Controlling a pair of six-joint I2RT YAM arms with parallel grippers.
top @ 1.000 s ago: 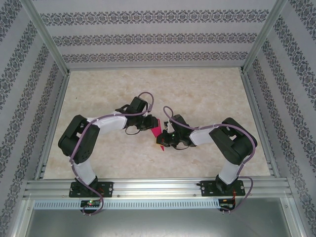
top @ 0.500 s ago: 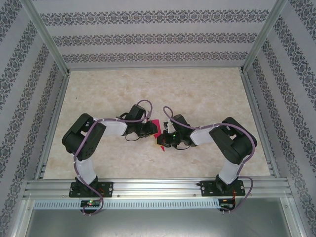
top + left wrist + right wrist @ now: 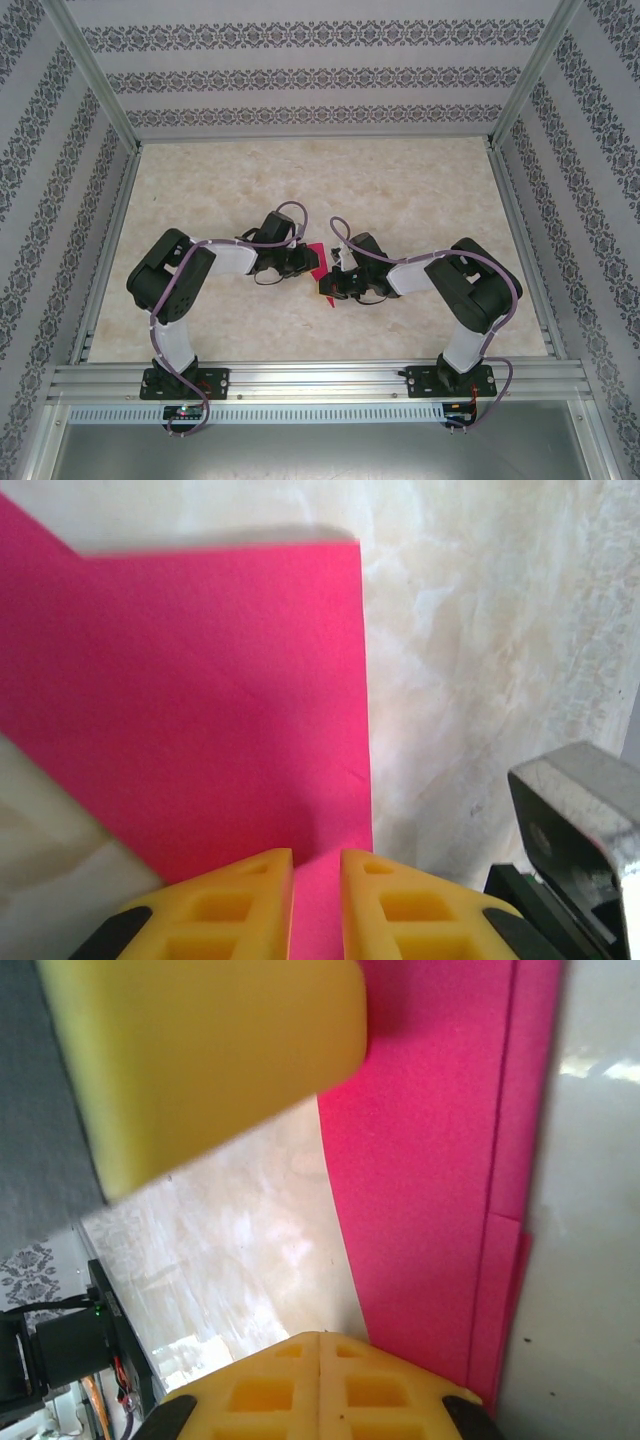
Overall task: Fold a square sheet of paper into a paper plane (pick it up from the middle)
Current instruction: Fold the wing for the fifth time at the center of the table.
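Observation:
The square sheet of paper (image 3: 319, 268) is magenta-pink and lies folded on the table between my two grippers. In the left wrist view the paper (image 3: 220, 700) shows a straight right edge and a diagonal edge at lower left. My left gripper (image 3: 317, 865) (image 3: 303, 262) stands over its left edge, jaws a narrow gap apart with pink showing between them. My right gripper (image 3: 320, 1338) (image 3: 328, 283) is shut, its tips at the edge of the paper (image 3: 430, 1160), which shows layered strips on the right. The paper plane is only partly folded.
The marbled tabletop (image 3: 400, 190) stretches wide behind and to both sides of the grippers. Aluminium frame rails (image 3: 300, 380) and patterned walls enclose it. The left gripper's yellow finger (image 3: 210, 1050) hangs close over the right one; the right gripper's metal body (image 3: 580, 820) sits beside the left fingers.
The left gripper has moved down, covering most of the pink paper seen from above. Its jaws narrowed slightly. The right arm stayed put.

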